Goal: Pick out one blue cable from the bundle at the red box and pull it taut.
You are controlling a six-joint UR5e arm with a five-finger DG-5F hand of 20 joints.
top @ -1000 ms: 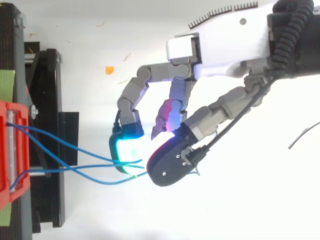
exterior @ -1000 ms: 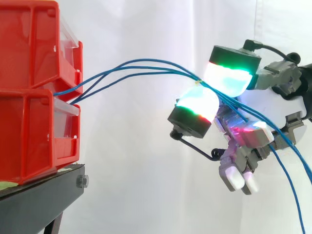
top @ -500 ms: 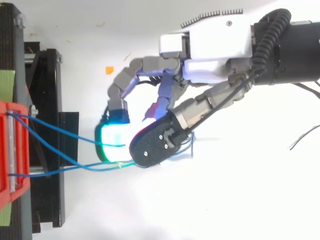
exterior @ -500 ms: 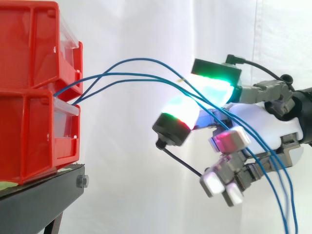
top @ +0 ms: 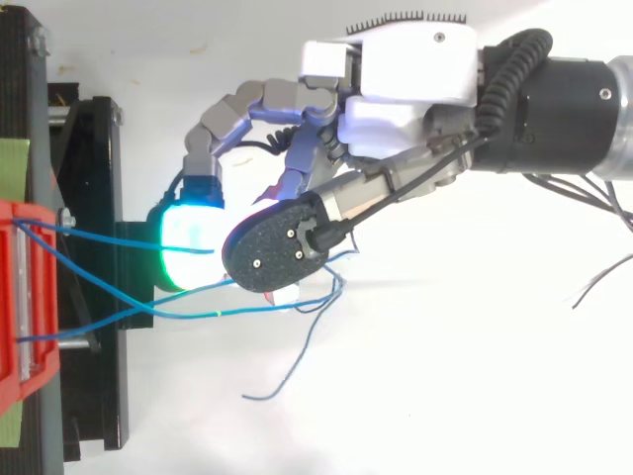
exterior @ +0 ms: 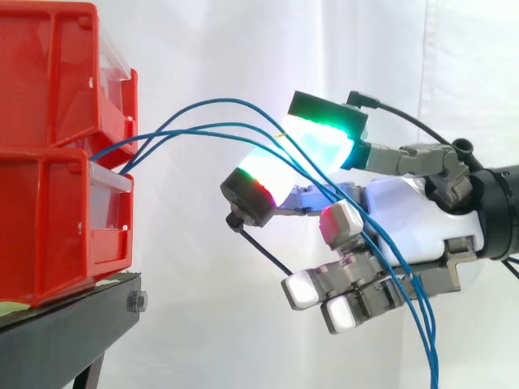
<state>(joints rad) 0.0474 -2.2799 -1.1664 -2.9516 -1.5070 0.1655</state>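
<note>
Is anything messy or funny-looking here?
Yes. The blue cables are untidy. Three of them arch loosely out of the red boxes and run past the hand's glowing pads, then dangle below it. From above, their loose ends curl off under the hand.

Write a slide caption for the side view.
Robot hand among slack blue cables arching out of the stacked red bins.
</note>
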